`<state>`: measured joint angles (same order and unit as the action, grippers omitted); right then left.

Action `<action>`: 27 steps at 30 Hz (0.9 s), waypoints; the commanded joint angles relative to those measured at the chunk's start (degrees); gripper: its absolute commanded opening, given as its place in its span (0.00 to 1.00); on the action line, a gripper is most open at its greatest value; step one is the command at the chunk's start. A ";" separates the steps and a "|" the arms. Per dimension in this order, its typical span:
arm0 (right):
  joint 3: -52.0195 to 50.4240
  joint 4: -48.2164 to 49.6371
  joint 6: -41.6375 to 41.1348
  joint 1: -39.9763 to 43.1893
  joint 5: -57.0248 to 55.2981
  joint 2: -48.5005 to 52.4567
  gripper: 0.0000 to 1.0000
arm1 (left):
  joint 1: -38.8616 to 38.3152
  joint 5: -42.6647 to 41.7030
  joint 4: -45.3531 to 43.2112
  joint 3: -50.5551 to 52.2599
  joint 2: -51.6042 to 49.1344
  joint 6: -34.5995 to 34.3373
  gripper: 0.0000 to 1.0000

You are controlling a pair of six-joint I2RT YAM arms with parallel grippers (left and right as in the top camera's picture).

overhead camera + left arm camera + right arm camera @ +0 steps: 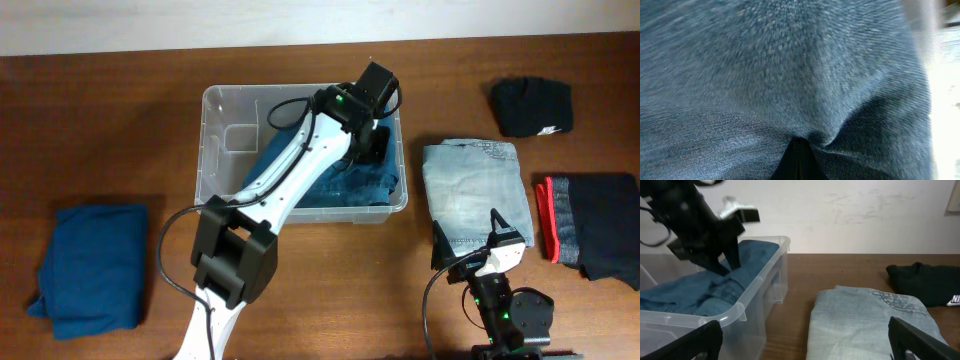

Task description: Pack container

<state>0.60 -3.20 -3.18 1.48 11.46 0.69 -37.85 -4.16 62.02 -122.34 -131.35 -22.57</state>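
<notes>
Toward the far middle of the table (120, 130): clear container (212, 140), part filled with folded dark blue jeans (355, 185) lying against its right and near walls. Reaching in from the near side, left gripper (372, 150), jaws closed tight, tips sunk into the denim and pinching a pucker of it. Just right of the container, not touching it: folded light blue jeans (475, 190). Above their near edge, right gripper (468, 232), spread wide, holding nothing. Far right: black garment (530, 105) with a small white mark. Nearer than that, just right of the light blue jeans: dark folded garment (590, 225) with a red edge. Well off to the left, on the near side: folded blue garment (90, 265).
</notes>
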 commanded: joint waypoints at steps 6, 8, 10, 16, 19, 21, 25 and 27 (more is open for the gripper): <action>-0.28 -0.39 -0.04 0.44 -0.52 -0.48 0.99 | -0.02 4.02 1.55 -0.70 -4.13 0.33 0.01; -0.28 -0.39 -0.04 0.44 -0.52 -0.48 0.99 | 0.00 6.23 2.82 -0.70 -4.13 0.33 0.01; -0.28 -0.39 -0.04 0.44 -0.52 -0.48 0.98 | 0.09 8.37 4.22 -0.70 -4.13 0.33 0.01; -0.28 -0.39 -0.04 0.44 -0.52 -0.48 0.98 | 0.13 10.69 4.63 -2.40 -3.78 0.33 0.01; -0.28 -0.39 -0.04 0.44 -0.52 -0.48 0.98 | 0.15 10.69 4.68 -6.45 -3.41 0.33 0.01; -0.28 -0.39 -0.04 0.44 -0.52 -0.48 0.98 | 0.13 10.67 4.68 -9.86 -2.97 0.35 0.01; -0.28 -0.39 -0.04 0.44 -0.52 -0.48 0.98 | 0.13 9.66 4.44 -16.35 -2.75 0.31 0.01; -0.28 -0.39 -0.04 0.44 -0.52 -0.48 0.99 | 0.13 9.05 3.89 -16.76 -2.75 0.31 0.01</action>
<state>0.60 -3.20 -3.18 1.48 11.46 0.69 -37.85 5.17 66.00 -137.38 -134.58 -22.55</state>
